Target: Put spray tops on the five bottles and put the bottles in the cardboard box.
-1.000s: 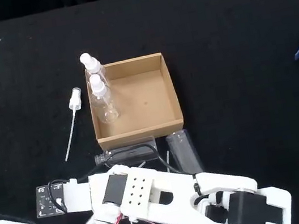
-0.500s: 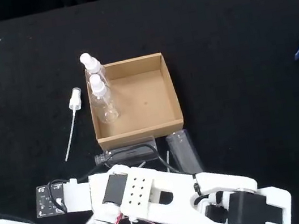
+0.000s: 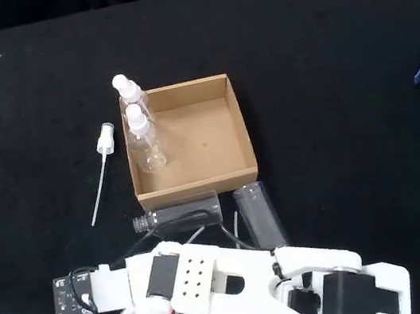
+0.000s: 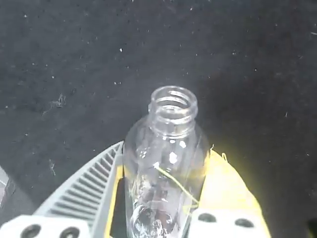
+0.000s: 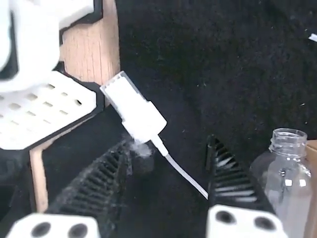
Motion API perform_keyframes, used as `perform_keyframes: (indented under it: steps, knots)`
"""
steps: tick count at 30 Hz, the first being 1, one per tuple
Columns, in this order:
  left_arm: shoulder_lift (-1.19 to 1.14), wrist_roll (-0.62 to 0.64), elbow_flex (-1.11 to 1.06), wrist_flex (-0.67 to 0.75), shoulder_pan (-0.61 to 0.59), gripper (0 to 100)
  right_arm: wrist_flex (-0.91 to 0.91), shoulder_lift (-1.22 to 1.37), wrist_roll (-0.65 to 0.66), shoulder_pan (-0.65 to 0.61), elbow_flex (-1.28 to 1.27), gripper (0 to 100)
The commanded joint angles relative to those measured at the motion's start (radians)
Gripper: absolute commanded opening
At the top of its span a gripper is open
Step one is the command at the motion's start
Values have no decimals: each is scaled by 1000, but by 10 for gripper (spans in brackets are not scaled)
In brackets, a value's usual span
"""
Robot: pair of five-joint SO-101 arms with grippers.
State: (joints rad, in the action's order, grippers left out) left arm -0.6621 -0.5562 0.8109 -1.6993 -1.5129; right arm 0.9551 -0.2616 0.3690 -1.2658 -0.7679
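In the high view the white arm [image 3: 214, 277] has drawn back toward the near table edge. The uncapped bottle [image 3: 179, 213] lying just in front of the cardboard box [image 3: 198, 185] is now uncovered, so I judge it still waits. The left gripper [image 4: 166, 148] pinches a clear bottle [image 4: 166, 171], transparent, with an open threaded neck. The right gripper [image 5: 169, 144] is spread, and a white spray top [image 5: 133, 111] sits at its fingertips.

Table [image 3: 324, 65]: box [image 3: 196, 185], spray top [image 3: 104, 140], perhaps two bottles [image 3: 179, 213]
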Motion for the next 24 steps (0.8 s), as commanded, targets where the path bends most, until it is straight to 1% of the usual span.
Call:
perform_keyframes:
  steps: [1, 4, 9, 12, 17, 24]
  knots:
    - [17, 8, 42, -44, 13, 29, 2, -54, 11, 3, 5, 253]
    - [17, 8, 39, -44, 5, 29, 0, -54, 11, 2, 4, 286]
    - [17, 8, 39, -60, -1, 29, -68, -35, 3, 2, -10, 283]
    - [17, 8, 39, -60, -1, 29, -71, -1, 3, -5, 2, 283]
    - [17, 8, 39, -60, 1, 29, -75, 45, 11, -55, 7, 284]
    - [17, 5, 38, -60, 1, 29, -129, 90, 12, -55, 8, 287]
